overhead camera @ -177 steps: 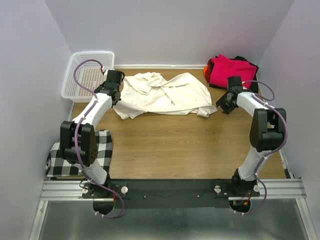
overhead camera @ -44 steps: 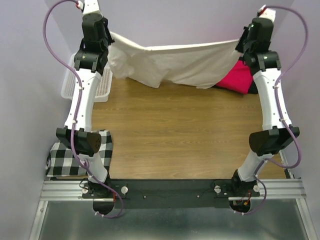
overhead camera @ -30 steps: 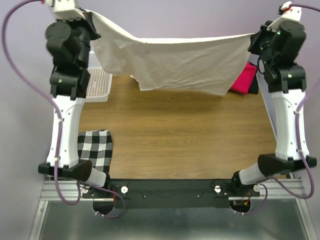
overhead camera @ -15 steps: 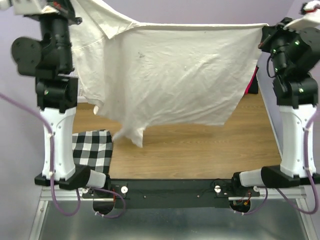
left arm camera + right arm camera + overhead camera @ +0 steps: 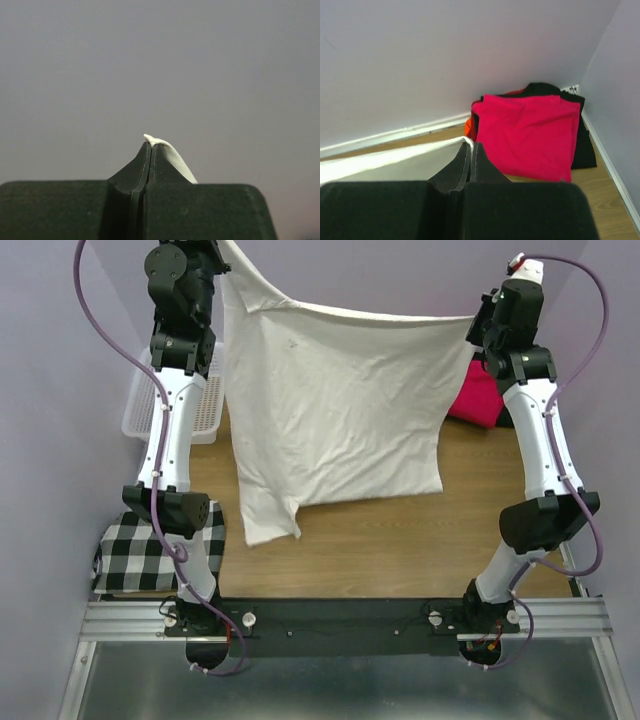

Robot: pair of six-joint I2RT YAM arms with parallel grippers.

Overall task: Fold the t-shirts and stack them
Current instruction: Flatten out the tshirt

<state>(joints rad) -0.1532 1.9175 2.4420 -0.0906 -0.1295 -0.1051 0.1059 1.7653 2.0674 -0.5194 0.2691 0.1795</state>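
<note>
The cream t-shirt [image 5: 335,410] hangs spread in the air between both raised arms, its lower edge reaching down over the wood table [image 5: 400,540]. My left gripper [image 5: 151,144] is shut on one top corner, a tip of cream cloth [image 5: 172,157] poking past the fingers. My right gripper [image 5: 471,144] is shut on the other top corner, the taut white hem [image 5: 395,155] running off to the left. Folded magenta-red t-shirt [image 5: 530,132] lies on a black one [image 5: 582,145] with an orange one [image 5: 468,127] beneath, in the back right corner; the magenta-red t-shirt [image 5: 478,400] is partly hidden behind the cream shirt.
A white mesh basket [image 5: 140,410] stands at the back left behind the left arm. A black-and-white checked cloth [image 5: 150,555] lies at the near left edge. Purple walls close in on three sides.
Both arms have swung back from the camera and drawn closer together. The cream shirt, bunched on the table six seconds ago, now hangs flat and longer, narrower across.
</note>
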